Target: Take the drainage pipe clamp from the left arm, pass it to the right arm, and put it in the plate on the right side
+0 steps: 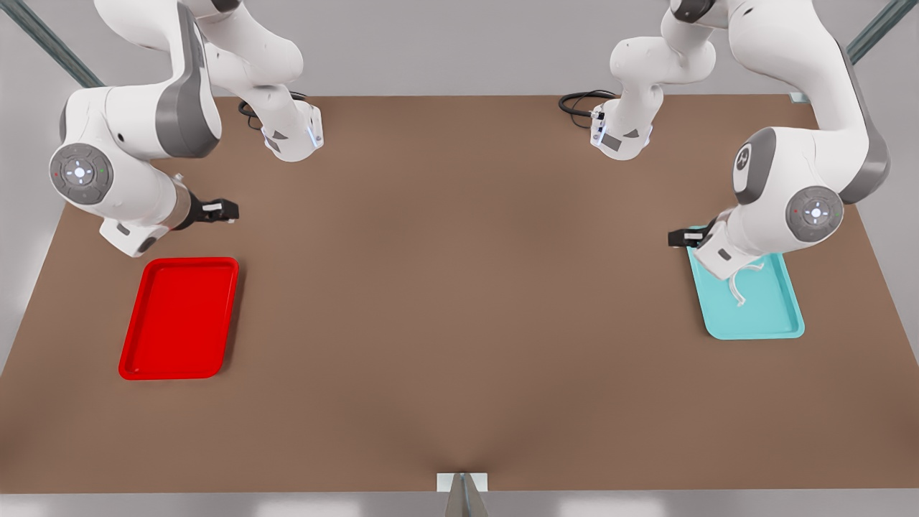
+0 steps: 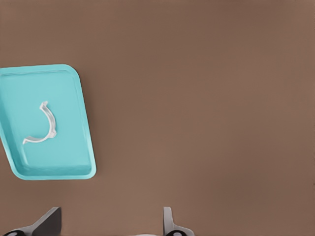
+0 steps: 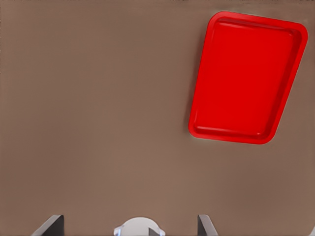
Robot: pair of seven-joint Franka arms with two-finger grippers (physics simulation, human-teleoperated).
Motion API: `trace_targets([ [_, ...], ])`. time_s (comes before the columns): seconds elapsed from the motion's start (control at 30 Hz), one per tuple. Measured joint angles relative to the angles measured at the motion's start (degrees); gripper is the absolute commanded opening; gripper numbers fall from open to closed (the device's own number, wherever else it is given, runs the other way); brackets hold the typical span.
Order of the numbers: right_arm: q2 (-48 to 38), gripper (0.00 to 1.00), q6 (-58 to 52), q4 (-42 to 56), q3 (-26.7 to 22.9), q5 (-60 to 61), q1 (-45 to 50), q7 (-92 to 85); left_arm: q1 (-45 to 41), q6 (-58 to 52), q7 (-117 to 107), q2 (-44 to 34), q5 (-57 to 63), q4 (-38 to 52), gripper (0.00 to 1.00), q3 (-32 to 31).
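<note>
Brown table | I see clamp lying in teal tray, apart from left gripper, fingers spread, empty | red plate bare near right gripper, also spread.

Showing two glossy white arms with rounded grey joint bands, round grey end caps carrying small lit dots, black looped cables at both far bases, and dark two-finger grippers: left gripper, right gripper.

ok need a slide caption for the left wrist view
Left gripper, fingers open, above the brown table; drainage pipe clamp lies in the teal tray.
</note>
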Motion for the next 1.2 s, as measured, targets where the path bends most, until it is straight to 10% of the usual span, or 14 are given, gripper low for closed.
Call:
trace_targets([
  [0.97, -0.2, 1.00, 10.8, -4.8, -0.2, 1.8, -0.9, -1.4, 14.7, 55.7, 18.0, 20.2, -5.5, -27.1, 1.00, 16.5],
  [1.03, -0.2, 1.00, 10.9, -5.0, -0.2, 1.8, -0.9, -1.5, 15.0, 57.1, 18.6, 20.5, -5.7, -27.3, 0.57, 16.5],
  [1.2, -0.3, 1.00, 11.4, -5.8, -0.1, 1.8, -0.9, -1.6, 14.9, 58.2, 19.0, 20.5, -5.7, -27.7, 0.53, 16.5],
])
